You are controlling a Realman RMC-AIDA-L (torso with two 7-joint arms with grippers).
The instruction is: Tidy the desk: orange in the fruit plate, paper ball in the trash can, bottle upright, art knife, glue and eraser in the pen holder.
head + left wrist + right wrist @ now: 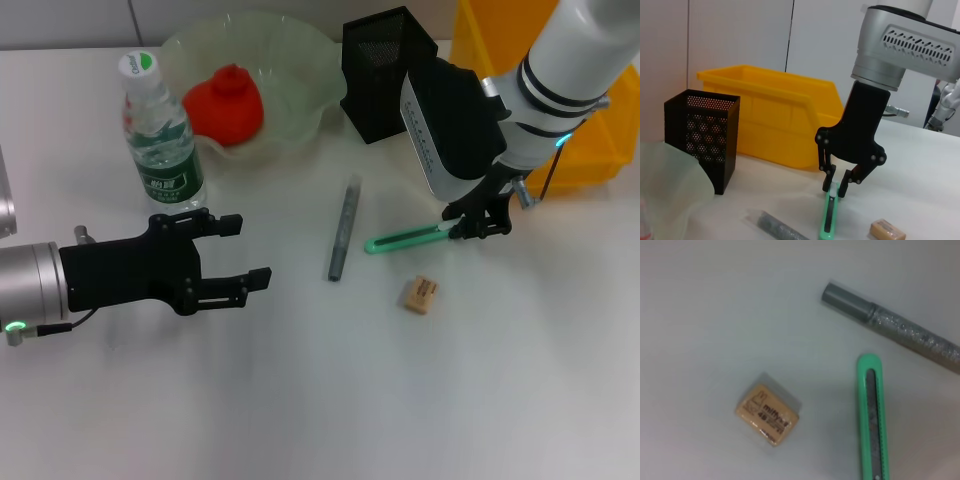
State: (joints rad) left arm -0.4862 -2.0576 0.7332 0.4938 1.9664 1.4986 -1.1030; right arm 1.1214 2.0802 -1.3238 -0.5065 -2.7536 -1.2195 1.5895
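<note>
Desk point(330, 400), white, bearing all items below
Trash can point(580, 120), yellow, at the far right corner, partly behind the right arm
Fruit plate point(290, 60), far centre-left, holding the orange point(225, 105)
Pen holder point(380, 75), black mesh, upright between fruit plate and trash can
Bottle point(160, 135), standing upright just left of the fruit plate
Left gripper point(235, 252), low over the near-left desk, fingers spread wide, holding nothing
Right gripper point(478, 222), down at the whitish end of the art knife point(405, 240), fingers narrow, straddling it; firm grip cannot be told
Glue point(343, 228), grey, lying flat just left of the knife
Eraser point(420, 294), flat, near the knife, apart from it
</note>
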